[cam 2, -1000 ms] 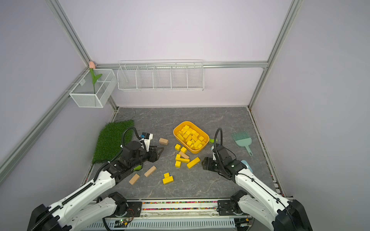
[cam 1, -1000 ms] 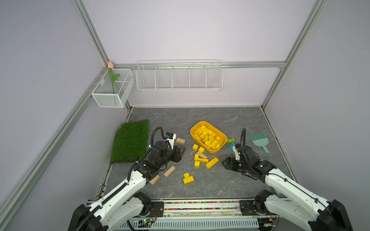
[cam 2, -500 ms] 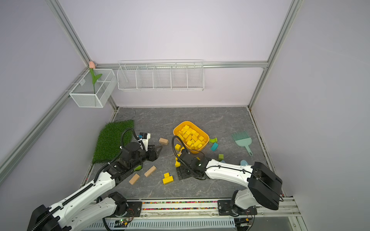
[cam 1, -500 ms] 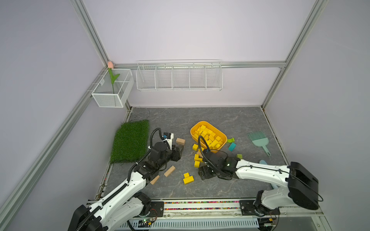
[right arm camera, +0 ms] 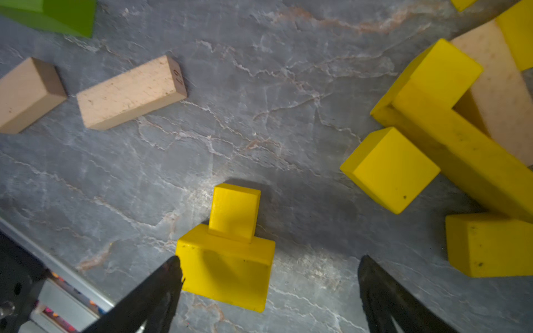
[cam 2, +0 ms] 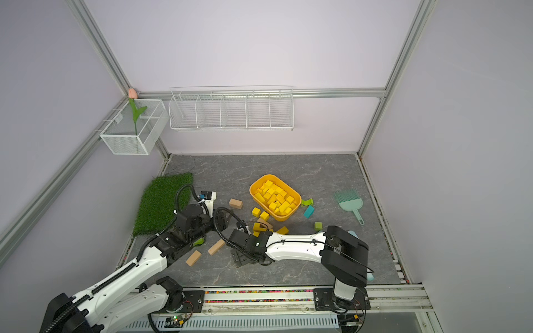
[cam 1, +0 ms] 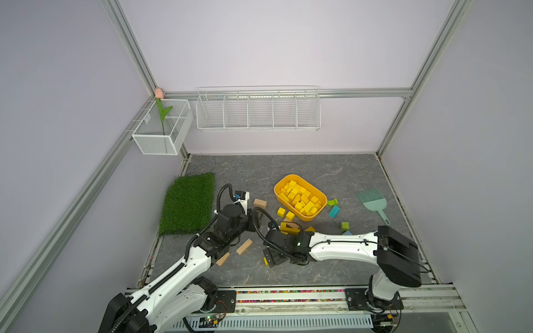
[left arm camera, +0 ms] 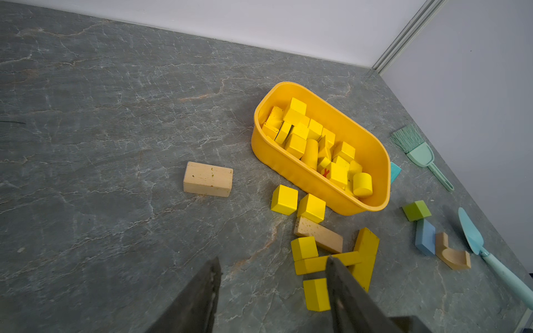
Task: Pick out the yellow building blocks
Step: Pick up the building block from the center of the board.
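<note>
My right pincer (cam 1: 271, 258) sits low over the grey surface (cam 1: 317, 173) in both top views, near the front edge. Only a sliver of the wide yellow block (cam 1: 265, 261) shows under it. The left pincer (cam 1: 252, 222) hangs apart from that block, so I take the right arm as the nearer one. Most of the yellow building blocks (cam 1: 300, 197) lie in the yellow-orange tub (cam 1: 276, 193). A loose cluster (cam 1: 288, 227) lies between the tub and the right pincer.

From the left wrist, the left pincer (left arm camera: 273, 259) is partly spread and empty. It points at that cluster, and one finger crosses in front of the long yellow bar (left arm camera: 317, 263).

From the right wrist, the right pincer (right arm camera: 269, 259) is spread wide and holds nothing. The wide yellow block (right arm camera: 225, 271) lies between the fingers, hard beside one and well clear of the other. A small yellow cube (right arm camera: 234, 212) touches its far side. The block's longer side seems to run from finger to finger, so I judge I should centre over it before closing.
</note>
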Robot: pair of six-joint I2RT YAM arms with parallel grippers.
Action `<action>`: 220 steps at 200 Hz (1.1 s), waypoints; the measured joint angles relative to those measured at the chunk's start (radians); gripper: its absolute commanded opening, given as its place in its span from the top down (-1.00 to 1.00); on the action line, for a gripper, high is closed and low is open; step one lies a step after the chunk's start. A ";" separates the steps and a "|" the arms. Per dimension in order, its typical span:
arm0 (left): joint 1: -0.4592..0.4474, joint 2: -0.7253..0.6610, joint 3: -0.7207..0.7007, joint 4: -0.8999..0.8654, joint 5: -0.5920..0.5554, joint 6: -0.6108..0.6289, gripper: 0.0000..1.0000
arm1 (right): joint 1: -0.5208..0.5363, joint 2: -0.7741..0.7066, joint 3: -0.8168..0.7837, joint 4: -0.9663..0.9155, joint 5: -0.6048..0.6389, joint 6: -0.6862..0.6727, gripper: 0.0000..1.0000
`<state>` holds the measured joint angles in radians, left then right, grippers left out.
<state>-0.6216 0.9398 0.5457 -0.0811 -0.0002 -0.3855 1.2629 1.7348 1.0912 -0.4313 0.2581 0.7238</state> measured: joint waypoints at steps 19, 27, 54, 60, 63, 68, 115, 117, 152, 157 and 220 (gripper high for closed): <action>0.001 0.002 0.000 0.000 0.000 0.000 -0.20 | 0.024 0.015 0.019 -0.002 0.000 0.009 -0.90; 0.002 0.003 0.000 0.000 0.000 0.000 -0.20 | 0.032 0.018 0.026 -0.001 0.000 0.012 -0.90; 0.006 0.003 0.000 0.000 0.000 0.000 -0.20 | 0.046 0.020 0.041 -0.002 -0.001 0.024 -0.88; 0.006 0.003 0.000 0.000 0.000 -0.001 -0.20 | 0.046 0.023 0.045 -0.002 -0.001 0.027 -0.86; 0.006 0.003 0.000 0.000 0.000 -0.001 -0.20 | 0.047 0.026 0.047 -0.002 0.000 0.028 -0.85; 0.006 0.003 0.000 0.000 0.000 -0.002 -0.20 | 0.047 0.031 0.051 -0.002 -0.001 0.030 -0.83; 0.006 0.003 0.000 0.000 0.000 -0.003 -0.20 | 0.048 0.059 0.055 -0.010 -0.001 0.047 -0.65; 0.006 0.003 0.000 0.000 0.000 -0.003 -0.20 | 0.048 0.060 0.055 -0.010 -0.001 0.046 -0.63; 0.008 0.003 0.000 0.000 0.000 -0.003 -0.20 | 0.048 0.072 0.061 -0.019 -0.002 0.055 -0.38; 0.008 0.003 0.000 0.000 0.000 -0.003 -0.21 | 0.048 0.073 0.063 -0.020 -0.001 0.052 -0.32; 0.011 0.003 0.000 0.000 0.000 -0.003 -0.21 | 0.048 0.080 0.076 -0.022 -0.002 0.059 -0.28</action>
<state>-0.6102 0.9428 0.5457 -0.0807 0.0002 -0.3889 1.3109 1.8145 1.1671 -0.4530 0.2565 0.7830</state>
